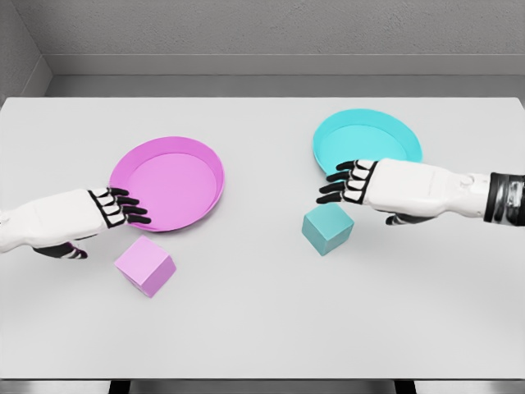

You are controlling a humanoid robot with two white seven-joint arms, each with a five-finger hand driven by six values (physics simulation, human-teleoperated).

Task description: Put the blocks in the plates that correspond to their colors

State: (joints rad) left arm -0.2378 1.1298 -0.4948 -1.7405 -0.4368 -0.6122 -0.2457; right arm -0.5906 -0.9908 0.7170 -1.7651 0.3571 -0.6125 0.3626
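Observation:
A pink block (145,265) lies on the white table, just in front of the pink plate (168,182). My left hand (123,207) hovers over the plate's near left rim, above and left of the pink block, fingers spread and holding nothing. A teal block (327,228) sits in front of the teal plate (367,138). My right hand (338,182) hangs just above and behind the teal block, over the teal plate's near rim, fingers extended and empty.
The white table (262,328) stops short of a grey wall at the back. Its front edge runs along the bottom of the view.

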